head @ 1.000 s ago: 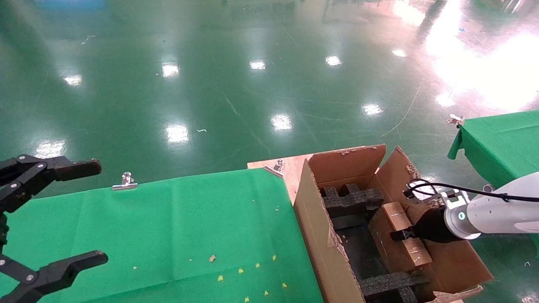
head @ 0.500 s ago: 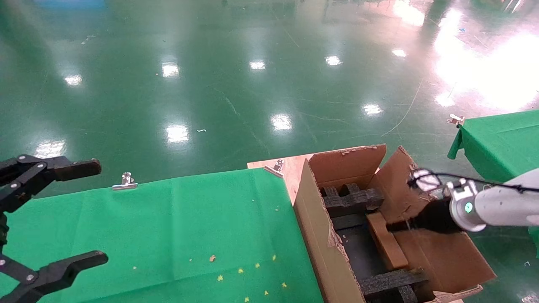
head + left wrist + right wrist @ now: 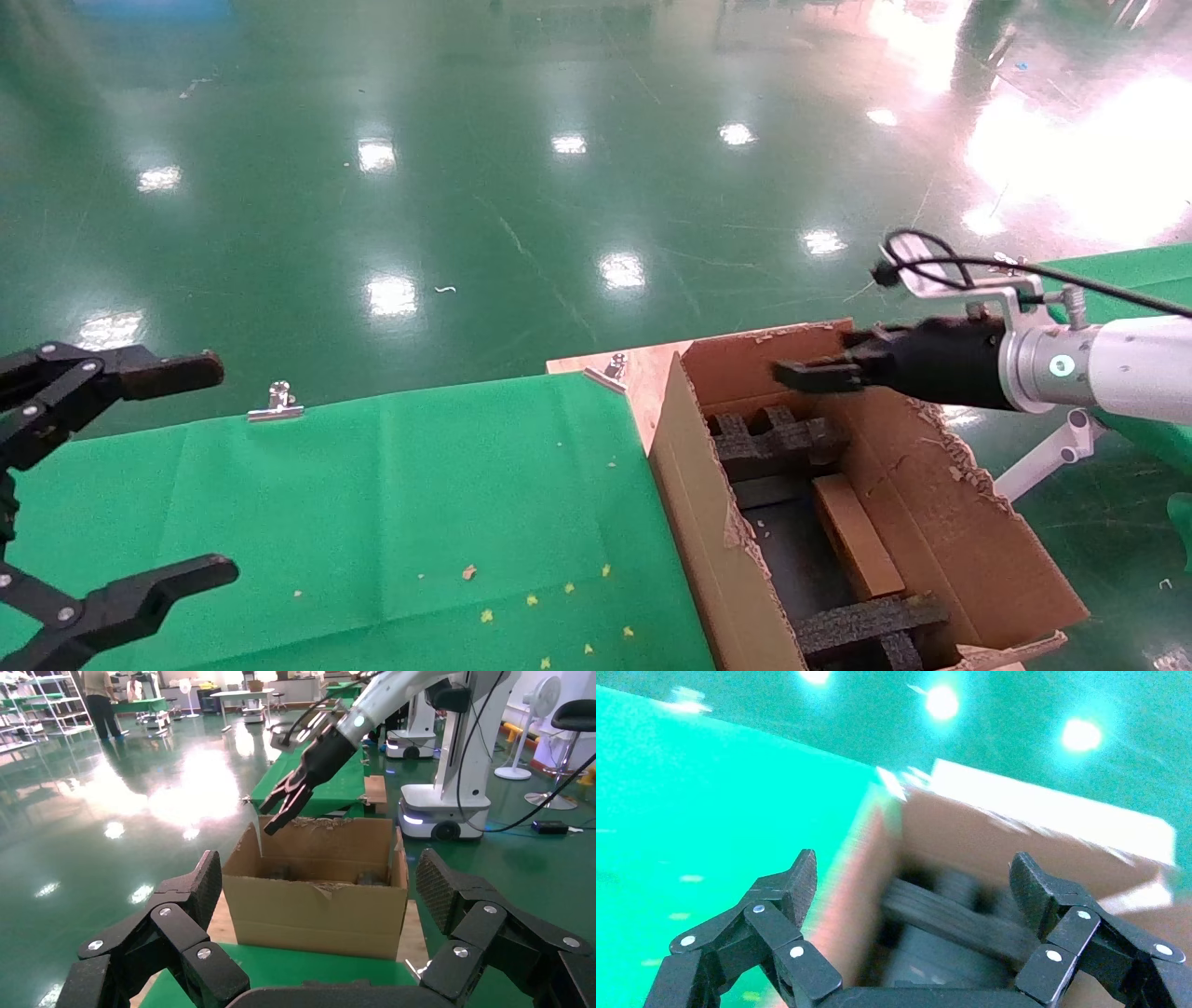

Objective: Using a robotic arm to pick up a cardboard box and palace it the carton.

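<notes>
One cardboard box [image 3: 857,538]: lies flat inside the carton, lower right of the head view, between two black foam blocks [image 3: 778,438], touching nothing that grips.
Carton [image 3: 708,522]: big, torn flaps up, standing just beside the green cloth [image 3: 372,503] at lower centre; in the left wrist view it sits mid-frame [image 3: 316,903].
Robotic arm [image 3: 1117,368]: enters from the right edge, its right gripper [image 3: 824,371] hanging above the carton's far rim, apart from the box.
Right gripper state: fingers spread wide and empty, clear in the right wrist view [image 3: 912,917] and from afar [image 3: 284,804].
Left gripper [image 3: 140,475]: parked at the far left over the cloth, fingers spread, holding nothing.
Step in hand: the placing looks done; the arm seems to be clearing the carton.
Next move: likely only a clean pull away without snagging the ragged flaps.
Hard to make out: the right wrist view is smeared, so the carton's inside is vague there; the carton's near corner and the left gripper are cut by the frame edge.
</notes>
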Controlling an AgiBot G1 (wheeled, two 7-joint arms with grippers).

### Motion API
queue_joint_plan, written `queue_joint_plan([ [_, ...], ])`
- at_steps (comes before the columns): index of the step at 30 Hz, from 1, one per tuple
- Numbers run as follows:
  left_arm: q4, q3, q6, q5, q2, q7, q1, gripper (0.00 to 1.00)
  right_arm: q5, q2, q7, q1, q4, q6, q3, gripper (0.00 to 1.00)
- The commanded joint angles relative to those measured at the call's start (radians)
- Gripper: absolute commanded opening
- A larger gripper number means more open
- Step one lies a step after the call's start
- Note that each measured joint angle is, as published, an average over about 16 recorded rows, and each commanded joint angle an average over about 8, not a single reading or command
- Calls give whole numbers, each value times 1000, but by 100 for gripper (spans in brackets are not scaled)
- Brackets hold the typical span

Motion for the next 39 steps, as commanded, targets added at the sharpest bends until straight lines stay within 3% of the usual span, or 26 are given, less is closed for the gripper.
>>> queue_joint_plan([
  [1,0,0,0,0,0,0,0,100,51,36,-54,2,77,-6,32,100],
  [6,0,0,0,0,0,0,0,100,164,62,-172,-4,124,-100,80,100],
  [11,0,0,-1,0,0,0,0,100,226,74,-209,-5,140,-157,103,100],
  [19,0,0,0,0,0,0,0,100,202,60,-200,-22,124,-151,118,100],
  [39,0,0,0,0,0,0,0,100,212,-35,-339,-246,103,-360,500,100],
])
